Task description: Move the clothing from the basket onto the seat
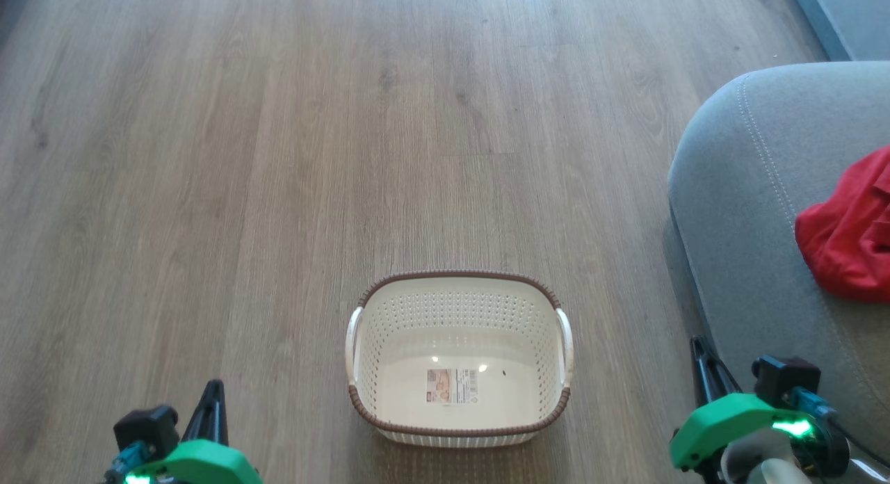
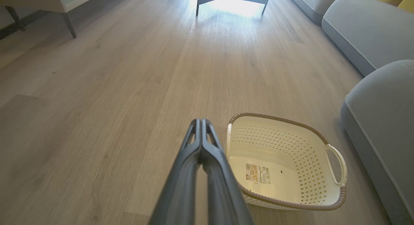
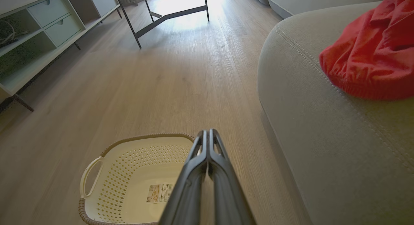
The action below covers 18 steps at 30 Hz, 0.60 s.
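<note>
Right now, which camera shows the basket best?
The head view: the basket sits whole, seen from above, empty. In the left wrist view the left gripper covers one corner; the right wrist view crops its near edge.

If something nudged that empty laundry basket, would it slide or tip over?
Probably slide: the basket sits flat on the smooth wooden floor. Likely light, being empty perforated plastic. Its wide base makes tipping unlikely.

Living room: grey sofa [image 1: 751, 213], wood floor [image 1: 278, 157]
</note>
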Motion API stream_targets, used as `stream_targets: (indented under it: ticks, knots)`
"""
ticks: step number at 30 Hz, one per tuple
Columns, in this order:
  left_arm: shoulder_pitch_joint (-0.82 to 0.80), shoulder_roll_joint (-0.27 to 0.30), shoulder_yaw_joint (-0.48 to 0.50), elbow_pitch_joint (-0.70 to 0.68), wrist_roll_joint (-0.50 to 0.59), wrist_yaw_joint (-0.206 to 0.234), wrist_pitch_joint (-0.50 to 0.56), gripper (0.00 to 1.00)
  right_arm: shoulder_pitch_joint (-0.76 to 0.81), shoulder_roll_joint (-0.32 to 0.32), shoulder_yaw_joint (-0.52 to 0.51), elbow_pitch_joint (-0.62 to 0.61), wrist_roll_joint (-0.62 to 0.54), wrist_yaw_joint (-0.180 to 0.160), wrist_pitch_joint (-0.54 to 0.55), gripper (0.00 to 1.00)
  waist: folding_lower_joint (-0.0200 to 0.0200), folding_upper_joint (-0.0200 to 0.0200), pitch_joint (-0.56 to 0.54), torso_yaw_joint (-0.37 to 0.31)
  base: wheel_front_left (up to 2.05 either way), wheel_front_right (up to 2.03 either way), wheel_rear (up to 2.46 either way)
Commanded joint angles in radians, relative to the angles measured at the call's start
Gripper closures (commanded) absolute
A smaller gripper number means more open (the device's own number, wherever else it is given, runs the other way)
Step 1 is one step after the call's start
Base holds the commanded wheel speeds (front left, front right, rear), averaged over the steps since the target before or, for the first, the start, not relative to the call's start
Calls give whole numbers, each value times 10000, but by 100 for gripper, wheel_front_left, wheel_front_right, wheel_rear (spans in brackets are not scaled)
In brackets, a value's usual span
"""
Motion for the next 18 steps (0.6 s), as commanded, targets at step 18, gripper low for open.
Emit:
stream_targets:
  ticks: [18]
  knots:
    - [-583,34,131,-664,-2241,-62,476,100,-467,74,-401,-563,2001,13,546,100,0,-1,4,5,0,0,0]
